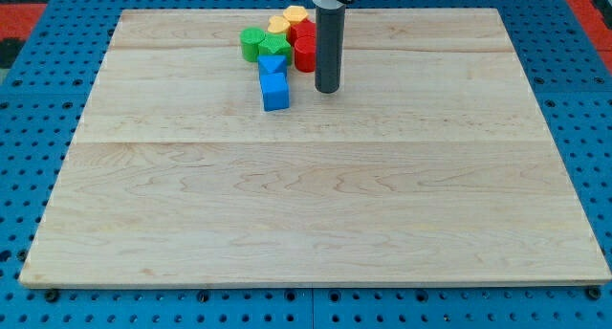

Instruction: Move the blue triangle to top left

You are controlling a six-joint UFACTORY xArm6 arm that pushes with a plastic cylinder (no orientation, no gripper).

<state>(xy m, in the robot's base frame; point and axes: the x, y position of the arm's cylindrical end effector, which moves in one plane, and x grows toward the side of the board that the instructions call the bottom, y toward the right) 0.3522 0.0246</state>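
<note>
The blue triangle [272,65] lies near the top centre of the wooden counter [316,205], touching a blue cube [275,92] below and green blocks [260,45] above. My tip [327,88] rests just to its right; there is no hand. Best to push leftward from the right, avoiding the red [303,50] and yellow blocks [286,21]. Blue pegboard [38,99] surrounds the counter.

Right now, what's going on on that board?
My tip sits on the wooden board just to the view's right of the blue blocks, near the top centre. They lie at the lower edge of a cluster with green, yellow and red blocks. Nothing is at the top left yet.
</note>
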